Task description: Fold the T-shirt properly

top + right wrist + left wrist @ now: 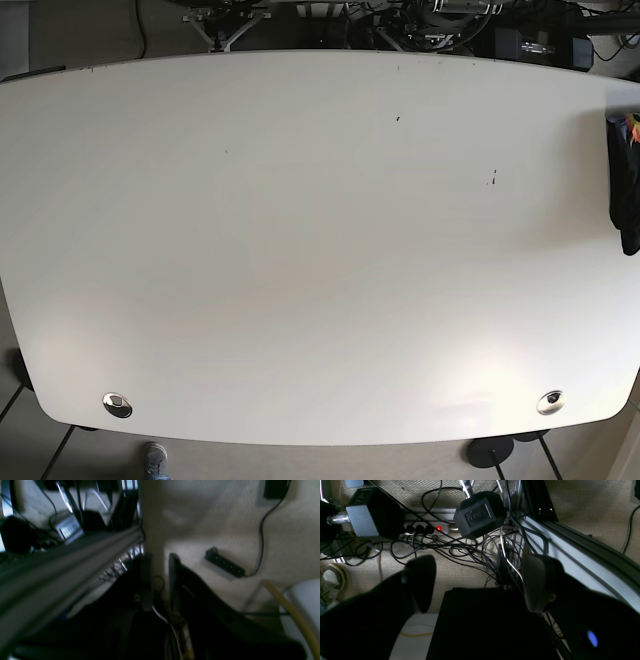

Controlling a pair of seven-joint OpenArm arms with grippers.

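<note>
A dark bundle of cloth (pixel 625 185), apparently the T-shirt, lies at the far right edge of the white table (pixel 300 250), partly cut off by the frame. Both arms only just show at the top edge of the base view. Both wrist cameras look down at the carpeted floor beside the table. My left gripper (pixel 478 582) is open wide with nothing between its fingers (pixel 420 580). My right gripper (pixel 160 580) has its fingers (pixel 146 580) a narrow gap apart, holding nothing.
Under the left gripper are two black dumbbells (pixel 480 515), a power strip (pixel 427 528), tangled cables, a black box (pixel 490 625) and an aluminium frame rail (pixel 570 552). The right wrist view shows a frame rail (pixel 62 565) and a floor power strip (pixel 225 566). Two metal discs (pixel 117 404) sit near the table's front edge.
</note>
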